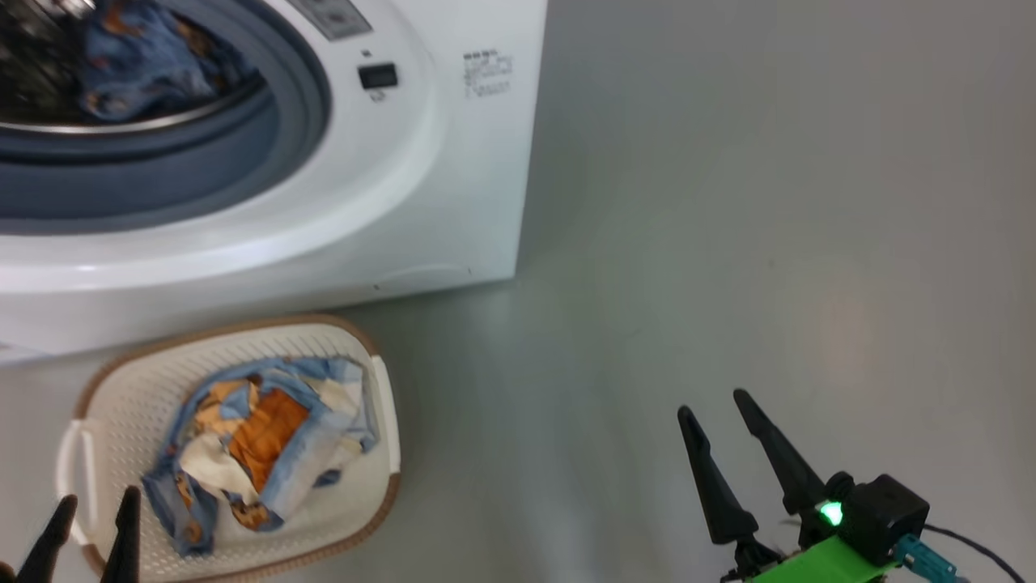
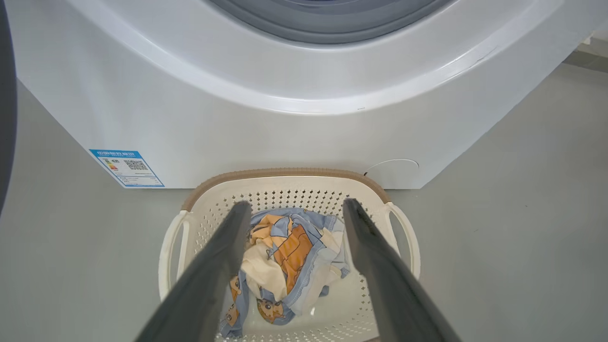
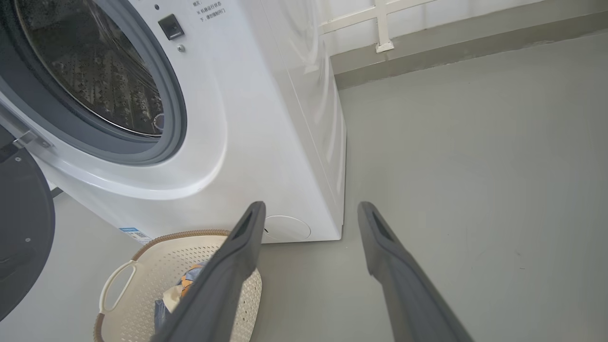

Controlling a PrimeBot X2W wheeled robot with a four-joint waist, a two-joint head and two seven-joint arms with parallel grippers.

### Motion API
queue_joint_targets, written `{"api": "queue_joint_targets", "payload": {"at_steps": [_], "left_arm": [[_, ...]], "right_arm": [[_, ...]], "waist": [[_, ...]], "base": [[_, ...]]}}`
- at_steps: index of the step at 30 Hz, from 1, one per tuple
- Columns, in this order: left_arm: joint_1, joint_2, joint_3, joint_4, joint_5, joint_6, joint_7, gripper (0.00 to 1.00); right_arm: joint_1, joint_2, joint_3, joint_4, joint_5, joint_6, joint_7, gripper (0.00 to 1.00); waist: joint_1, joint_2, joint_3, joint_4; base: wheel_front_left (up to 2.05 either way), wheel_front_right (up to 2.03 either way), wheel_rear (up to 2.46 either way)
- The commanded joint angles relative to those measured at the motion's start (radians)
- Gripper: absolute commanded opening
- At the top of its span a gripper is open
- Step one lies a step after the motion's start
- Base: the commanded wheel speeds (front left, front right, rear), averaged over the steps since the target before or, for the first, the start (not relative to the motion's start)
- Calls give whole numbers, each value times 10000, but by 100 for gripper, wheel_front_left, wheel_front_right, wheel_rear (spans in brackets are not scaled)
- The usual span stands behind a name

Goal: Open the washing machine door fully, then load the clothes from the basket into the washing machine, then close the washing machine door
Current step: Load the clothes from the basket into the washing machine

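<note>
The left gripper (image 1: pixel 97 500) hangs open and empty above the basket (image 1: pixel 129 397), its two dark fingers spread; in the left wrist view they frame the clothes (image 2: pixel 285 251) lying below them. The right gripper (image 1: pixel 712 403) is also open and holds nothing, poised over bare grey floor (image 1: pixel 728 243) well to the right of the basket.

The basket stands upright on the floor, mouth up, its far rim just beside the foot of the washing machine (image 1: pixel 453 178). Its two white handles sit at either end, on a line roughly parallel to the machine's front. It is cream-white and perforated, with a brown woven-look rim. The clothes form a crumpled heap in its middle: light-blue fabric with small orange-brown figures, folded around cream and orange pieces.

Another blue printed piece (image 1: pixel 137 65) lies inside the steel drum, behind the grey rubber ring (image 1: pixel 162 178). The washing machine door (image 3: pixel 23 228) is swung open on the machine's left, its dark round face standing beside the basket's left end. A blue label sticker (image 2: pixel 126 167) sits low on the machine's front near its left corner, and a round flap (image 3: pixel 287 228) low near the right corner. Beyond the machine the floor meets a pale wall (image 3: pixel 427 14).
</note>
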Motion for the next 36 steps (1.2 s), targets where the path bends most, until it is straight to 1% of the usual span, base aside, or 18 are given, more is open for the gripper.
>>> {"api": "queue_joint_targets", "payload": {"at_steps": [1,4,7,14,18,25,32,36], "left_arm": [[-266,392,264,-1,-165,46,-51,100],[-611,825,-119,261,-972,46,-51,100],[-858,1297,-493,469,-1493,46,-51,100],[-1386,2232,-1276,616,-2209,46,-51,100],[-1635,2658,-1666,818,-2498,46,-51,100],[-2007,3115,-1916,1086,-3347,46,-51,100],[-2421,3657,-2291,1219,-3615,46,-51,100],[-2663,3829,-2427,1216,-3643,46,-51,100]], "right_arm": [[-156,-31,293,-297,-94,27,-49,100],[-183,-31,410,-513,-86,27,-49,100],[-178,-31,526,-702,-45,27,-49,100],[-155,-31,728,-1100,40,27,-49,100],[-155,-31,860,-1281,100,27,-49,100],[-134,-31,987,-1550,168,27,-49,100],[-199,-31,1069,-1747,195,27,-49,100],[-300,-31,1100,-1775,256,27,-49,100]], "waist": [[0,0,1011,-443],[0,0,1472,-639],[0,0,1863,-837],[0,0,2722,-1180],[0,0,3150,-1338],[0,0,3812,-1503],[0,0,4441,-1531],[0,0,4755,-1471]], "base": [[0,0,0],[0,0,0],[0,0,0],[0,0,0],[0,0,0],[0,0,0],[0,0,0],[0,0,0]]}}
